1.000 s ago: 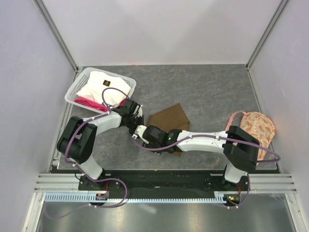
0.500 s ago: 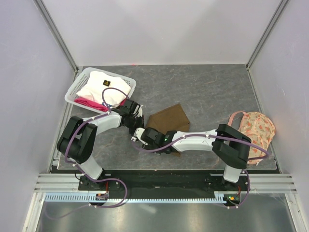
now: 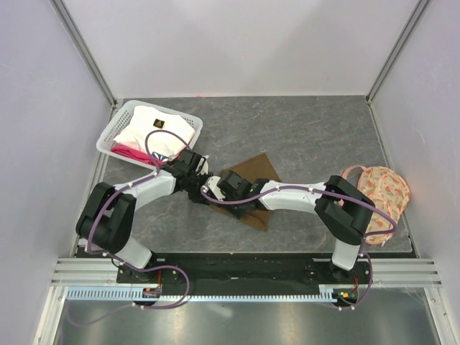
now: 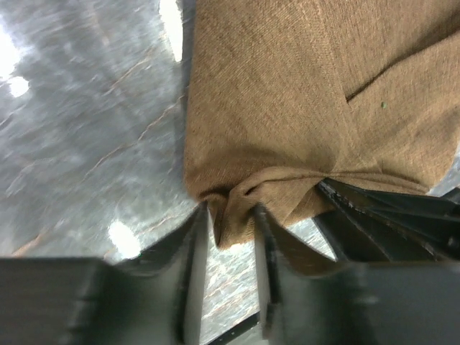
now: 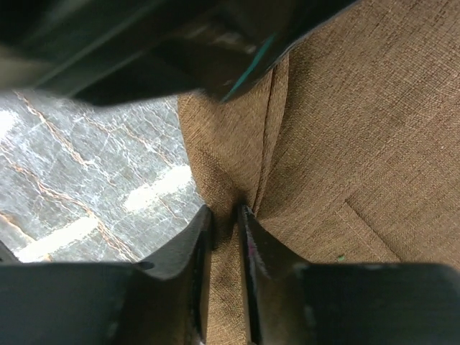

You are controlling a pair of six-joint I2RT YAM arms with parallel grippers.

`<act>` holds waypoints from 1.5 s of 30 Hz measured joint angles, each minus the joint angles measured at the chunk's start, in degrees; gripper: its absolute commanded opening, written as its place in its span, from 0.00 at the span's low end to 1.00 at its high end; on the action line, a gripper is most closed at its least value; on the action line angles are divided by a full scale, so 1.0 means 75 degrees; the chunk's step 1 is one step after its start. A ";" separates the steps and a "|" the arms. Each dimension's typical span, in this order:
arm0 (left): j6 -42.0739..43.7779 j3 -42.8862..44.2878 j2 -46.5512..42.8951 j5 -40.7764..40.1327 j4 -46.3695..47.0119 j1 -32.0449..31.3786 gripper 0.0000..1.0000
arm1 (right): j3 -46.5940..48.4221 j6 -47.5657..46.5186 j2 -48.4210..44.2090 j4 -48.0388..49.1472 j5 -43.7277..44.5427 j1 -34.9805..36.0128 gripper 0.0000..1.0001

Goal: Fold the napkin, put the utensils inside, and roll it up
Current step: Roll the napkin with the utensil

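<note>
The olive-brown napkin (image 3: 253,169) lies partly folded on the grey table, between the two arms. My left gripper (image 3: 195,185) is at its left corner. In the left wrist view the napkin (image 4: 287,93) is bunched into a fold and my left gripper (image 4: 228,230) is slightly open around that fold. My right gripper (image 3: 215,192) is right beside it. In the right wrist view it (image 5: 224,226) pinches a crease at the napkin's (image 5: 359,144) edge. The gold spoon is out of view in every frame.
A white basket (image 3: 118,129) with a white cloth and a pink item stands at the back left, close behind my left arm. A peach floral fabric piece (image 3: 381,190) lies at the right edge, by the right arm's base.
My right gripper is still at the napkin's left corner, beside my left gripper. The left arm shifted slightly. More napkin now shows at the near side.
</note>
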 measured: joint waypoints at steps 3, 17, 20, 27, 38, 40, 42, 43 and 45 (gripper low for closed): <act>-0.0012 -0.0204 -0.0376 -0.0219 0.0000 0.0003 0.56 | 0.0067 0.0064 0.0029 -0.0073 -0.0289 -0.0140 0.23; -0.0892 -0.1731 -0.1361 -0.0309 0.1769 0.0175 0.77 | 0.0082 0.0207 0.0032 -0.0169 -0.0871 -0.0230 0.22; -0.1067 -0.1941 -0.1463 -0.0154 0.2116 0.0297 0.76 | 0.0082 0.0239 0.0035 -0.0169 -0.0950 -0.0230 0.22; -0.1102 -0.2165 -0.1253 0.0131 0.3051 0.0452 0.64 | 0.0105 0.0326 0.0070 -0.0152 -0.1070 -0.0233 0.22; -0.1134 -0.2457 -0.0991 0.0230 0.3791 0.0522 0.39 | 0.0108 0.0329 0.0073 -0.0172 -0.1174 -0.0256 0.22; -0.1131 -0.2486 -0.0991 0.0254 0.3841 0.0525 0.35 | 0.0108 0.0335 0.0076 -0.0172 -0.1233 -0.0286 0.22; -0.1131 -0.2553 -0.0991 0.0271 0.3923 0.0530 0.27 | 0.0111 0.0353 0.0076 -0.0175 -0.1282 -0.0315 0.22; -0.1131 -0.2582 -0.0991 0.0286 0.3960 0.0533 0.23 | 0.0111 0.0361 0.0076 -0.0178 -0.1300 -0.0332 0.23; -0.1125 -0.2646 -0.0965 0.0353 0.4007 0.0533 0.11 | 0.0114 0.0391 0.0082 -0.0201 -0.1358 -0.0361 0.26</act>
